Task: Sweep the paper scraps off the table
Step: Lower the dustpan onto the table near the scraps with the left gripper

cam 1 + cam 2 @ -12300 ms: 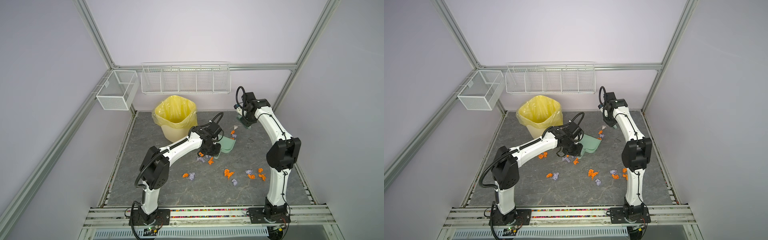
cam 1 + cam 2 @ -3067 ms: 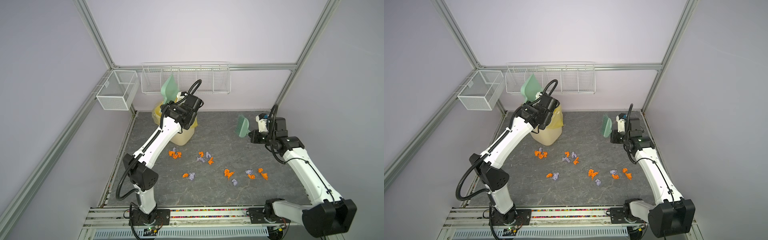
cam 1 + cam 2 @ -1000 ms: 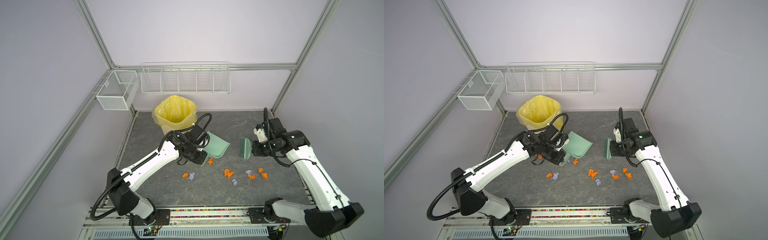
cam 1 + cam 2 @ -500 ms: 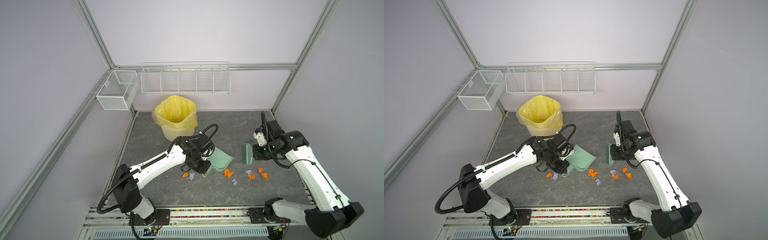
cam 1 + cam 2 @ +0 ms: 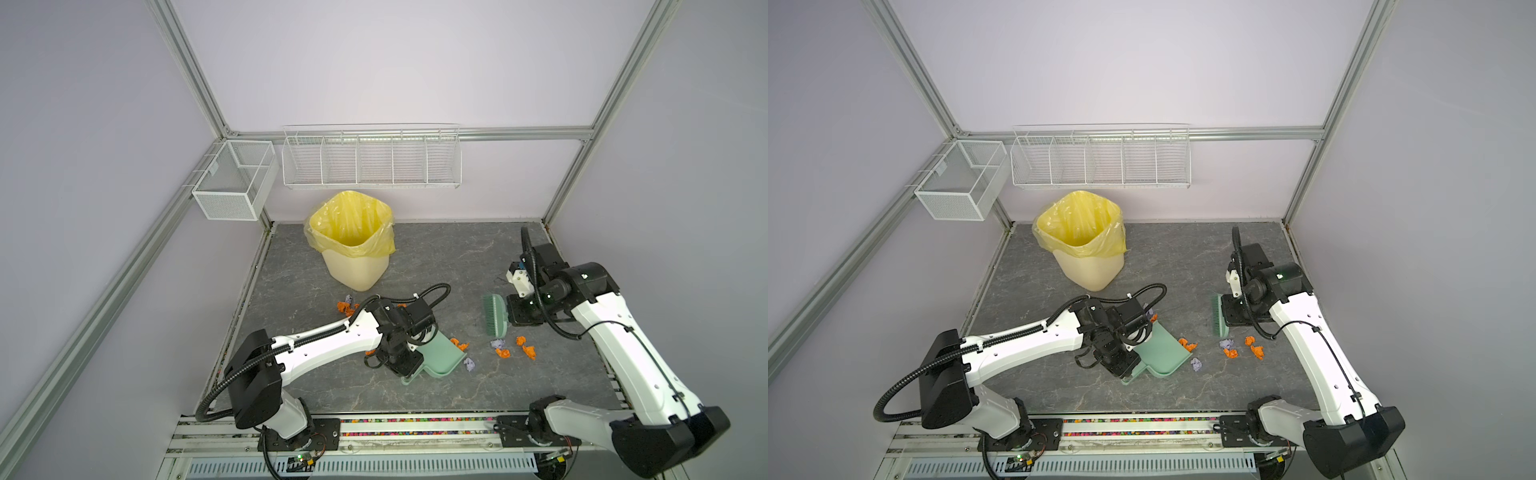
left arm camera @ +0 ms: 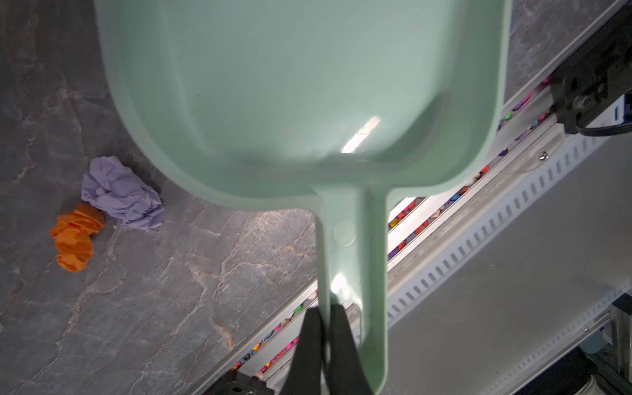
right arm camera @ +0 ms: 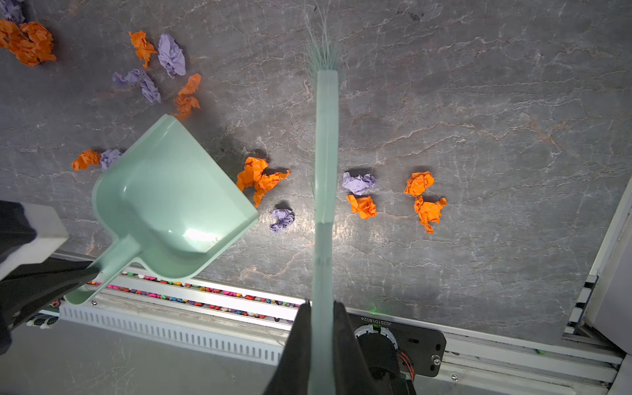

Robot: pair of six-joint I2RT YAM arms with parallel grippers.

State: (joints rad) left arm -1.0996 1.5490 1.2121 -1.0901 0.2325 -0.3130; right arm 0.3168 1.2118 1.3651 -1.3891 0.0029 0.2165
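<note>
while the left gripper [image 6: 323,312] is clenched on the thin edge of the dustpan [image 5: 441,353] handle and the right gripper [image 7: 323,306] grasps the brush [image 5: 494,318], paper scraps [image 7: 362,205] lie on the table [image 5: 436,257] either side of the brush, with more behind the pan. risks: pan twists in that narrow pinch; its lip looks raised, so wads could slip under; a hard stroke could flick the light wads past it.
</note>
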